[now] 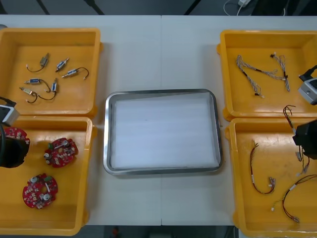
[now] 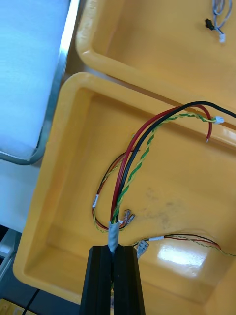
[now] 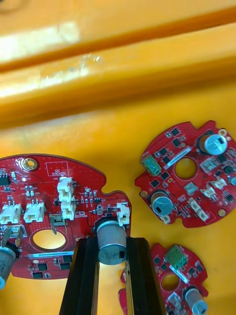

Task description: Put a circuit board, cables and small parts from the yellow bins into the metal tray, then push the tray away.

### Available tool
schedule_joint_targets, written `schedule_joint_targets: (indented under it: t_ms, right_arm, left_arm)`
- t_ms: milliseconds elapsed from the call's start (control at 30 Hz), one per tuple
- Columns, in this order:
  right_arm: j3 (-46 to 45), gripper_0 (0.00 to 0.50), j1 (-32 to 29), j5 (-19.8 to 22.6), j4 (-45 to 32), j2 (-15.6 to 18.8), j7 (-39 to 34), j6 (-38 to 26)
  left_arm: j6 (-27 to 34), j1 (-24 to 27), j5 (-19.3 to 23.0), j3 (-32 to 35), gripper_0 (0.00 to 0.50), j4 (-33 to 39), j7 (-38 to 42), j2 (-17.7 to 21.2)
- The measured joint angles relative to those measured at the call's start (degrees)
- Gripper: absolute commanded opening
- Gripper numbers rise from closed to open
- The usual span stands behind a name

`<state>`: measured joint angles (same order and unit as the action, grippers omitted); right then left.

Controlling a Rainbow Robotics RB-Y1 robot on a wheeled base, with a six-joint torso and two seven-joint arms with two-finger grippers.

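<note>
From the front: shows metal tray [image 1: 162, 131] at bench centre, bare white inside, nothing loaded. Puts left gripper [image 1: 12, 147] at the bench's left edge, over the near-left bin [image 1: 74, 221], on a circuit board [image 1: 16, 134] by that bin's left wall, with two spare boards [image 1: 61, 151] just beside. Puts right gripper [image 1: 304, 140] at the bench's right edge, over the near-right bin [image 1: 237, 198], near loose cables [image 1: 261, 174]. Small metal parts [image 1: 49, 79] untouched in the far-left bin.

From the right wrist: jaws closed tight on the taped middle of a cable bundle [image 2: 130, 162] of red, black and green-yellow strands, trailing off toward the bin's far wall. Clear of the bin floor.

From the left wrist: jaws clamped either side of a silver cylinder [image 3: 112, 242] standing on the circuit board [image 3: 49, 206]. Cannot tell whether lifted.

Reads as the first pick-ups, both grips made, nothing delivered yet. Next calls for a straight lift clear of the bin walls, an inward carry to the tray and a release low over its floor. Needs care with the trailing strands snagging the neighbouring cables or the bin rim.
</note>
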<state>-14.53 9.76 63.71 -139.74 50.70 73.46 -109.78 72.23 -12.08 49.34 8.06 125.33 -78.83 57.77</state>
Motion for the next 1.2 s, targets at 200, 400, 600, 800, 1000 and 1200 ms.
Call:
schedule_joint_targets:
  t_ms: [200,400,600,800,1000,1200]
  right_arm:
    - [0.0,0.000,0.7,4.1,-1.4,1.6,0.0,0.0]
    - [0.3,0.000,2.0,4.5,-1.4,1.9,2.5,0.0]
    - [4.3,0.000,3.6,0.3,-1.4,1.9,4.0,0.0]
    - [8.0,0.000,4.3,-3.7,-1.4,2.0,5.4,0.0]
    - [8.5,0.000,4.4,-3.7,-1.3,2.0,8.2,0.0]
    - [8.5,0.000,4.4,-3.8,-1.3,2.1,8.5,0.0]
  left_arm:
    - [4.3,0.0,2.4,2.2,0.000,3.1,0.1,2.8]
    - [8.4,0.0,6.9,4.0,0.000,5.1,0.1,5.4]
    - [12.4,0.9,7.6,3.7,0.000,10.1,4.6,5.6]
    - [14.0,6.1,7.4,-1.4,0.000,12.0,19.8,5.6]
    - [14.3,13.0,6.7,-9.6,0.000,12.8,27.4,5.6]
    - [17.6,21.6,6.1,-17.2,0.000,12.9,27.9,5.6]
